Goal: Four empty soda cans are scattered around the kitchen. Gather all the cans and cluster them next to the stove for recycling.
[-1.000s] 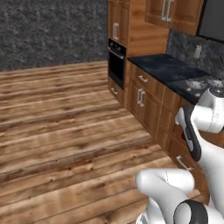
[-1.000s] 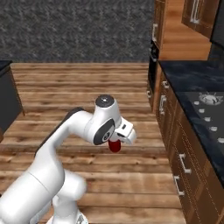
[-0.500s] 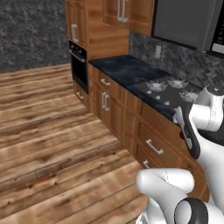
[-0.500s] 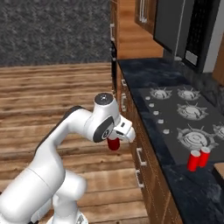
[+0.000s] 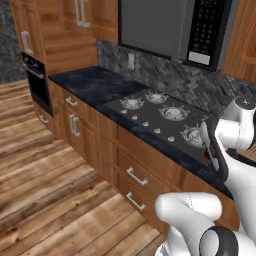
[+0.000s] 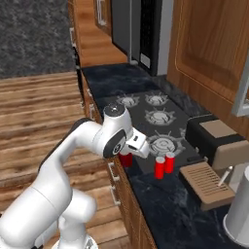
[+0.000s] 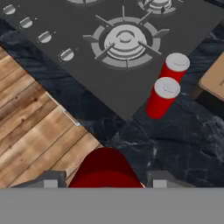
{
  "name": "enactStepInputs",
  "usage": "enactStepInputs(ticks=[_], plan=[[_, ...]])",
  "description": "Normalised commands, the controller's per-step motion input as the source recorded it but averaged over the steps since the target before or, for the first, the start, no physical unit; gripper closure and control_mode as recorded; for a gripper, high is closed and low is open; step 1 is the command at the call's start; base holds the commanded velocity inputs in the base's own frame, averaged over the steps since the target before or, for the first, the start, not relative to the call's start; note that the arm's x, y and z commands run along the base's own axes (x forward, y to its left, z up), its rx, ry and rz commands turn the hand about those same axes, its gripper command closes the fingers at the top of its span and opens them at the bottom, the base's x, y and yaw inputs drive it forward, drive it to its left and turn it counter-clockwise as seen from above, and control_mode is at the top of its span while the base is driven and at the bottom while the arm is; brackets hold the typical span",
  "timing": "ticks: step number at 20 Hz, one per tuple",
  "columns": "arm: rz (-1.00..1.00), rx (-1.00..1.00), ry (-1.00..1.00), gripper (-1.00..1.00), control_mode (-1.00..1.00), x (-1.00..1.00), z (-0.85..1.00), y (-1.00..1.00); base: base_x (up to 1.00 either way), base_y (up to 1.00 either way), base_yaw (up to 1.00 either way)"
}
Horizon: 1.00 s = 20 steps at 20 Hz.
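Observation:
My gripper is shut on a red soda can and holds it over the counter's front edge, just in front of the stove. In the hand view the held can sits between the two fingertips, above the line where dark counter meets wooden floor. Two more red soda cans stand upright, side by side, on the counter right of the stove; in the hand view they are the near can and the far can, off the corner of the black cooktop.
A dark coffee machine with a slatted drip tray sits on the counter beyond the two cans, with a silver vessel further right. The microwave hangs above the stove. A wall oven stands far left.
The whole picture has shifted: the base has turned to the right and more of the stove is in view now. The red can stays in the gripper.

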Motion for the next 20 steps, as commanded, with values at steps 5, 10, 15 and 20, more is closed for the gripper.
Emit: enactStepInputs(ticks=[5, 10, 15, 20], plan=[[0.0, 0.0, 0.0, 1.0, 1.0, 0.0, 0.0, 0.0, -0.24, -0.33, -0.35], [0.0, 0.0, 0.0, 1.0, 1.0, 0.0, 0.0, 0.0, -0.61, -0.11, -0.28], [0.0, 0.0, 0.0, 1.0, 1.0, 0.0, 0.0, 0.0, -0.26, -0.17, -0.37], [0.0, 0.0, 0.0, 1.0, 1.0, 0.0, 0.0, 0.0, 0.07, -0.22, -0.45]])
